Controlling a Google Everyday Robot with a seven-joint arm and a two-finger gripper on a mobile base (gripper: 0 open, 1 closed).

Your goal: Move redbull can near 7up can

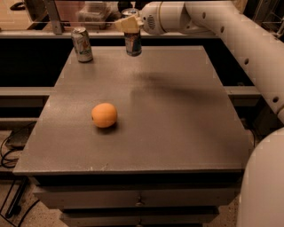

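The redbull can [132,43], slim and blue-silver, hangs upright in my gripper [128,24] over the far edge of the table, a little left of its middle. The gripper is shut on the can's top, and its pale fingers [126,23] hide the can's upper part. The can's base looks well above the tabletop. The 7up can [82,44], shorter and pale with green marking, stands upright at the far left of the table. It is roughly a hand's width left of the redbull can.
An orange [104,115] lies on the grey table [177,133], left of centre. My white arm [230,31] reaches in from the right over the far edge. A shelf with clutter [93,11] runs behind the table. Drawers sit below the front edge.
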